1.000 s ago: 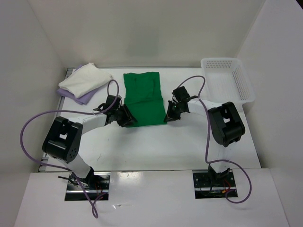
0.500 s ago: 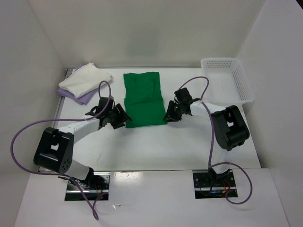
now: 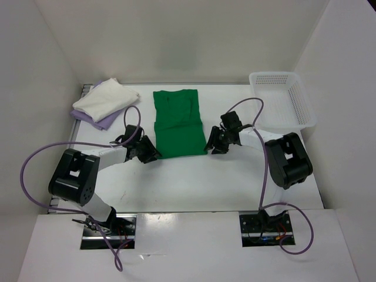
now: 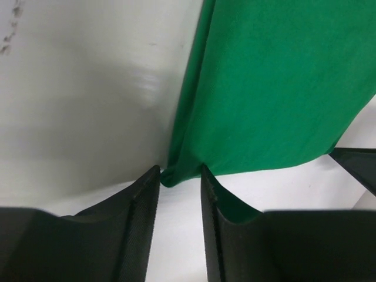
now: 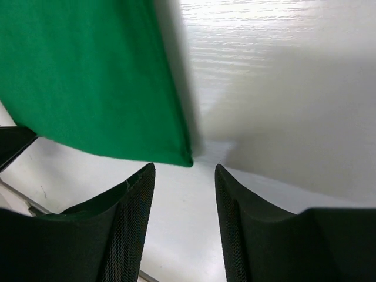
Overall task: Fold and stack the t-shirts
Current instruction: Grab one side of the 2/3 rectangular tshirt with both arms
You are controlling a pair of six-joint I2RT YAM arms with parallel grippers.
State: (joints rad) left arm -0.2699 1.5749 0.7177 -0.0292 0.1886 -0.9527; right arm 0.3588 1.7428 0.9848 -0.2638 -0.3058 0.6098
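White table (image 3: 194, 176), green t-shirt (image 3: 178, 126) corners at parted left gripper (image 4: 179, 171), parted right gripper (image 5: 183, 167)

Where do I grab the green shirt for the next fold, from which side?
Probably its two near corners, sliding in low from the near outer sides: the green shirt lies flat, with a corner right at the left tool and the right tool.

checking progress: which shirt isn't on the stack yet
The green t-shirt, lying alone mid-table; the white t-shirt sits on the lavender t-shirt at the far left.
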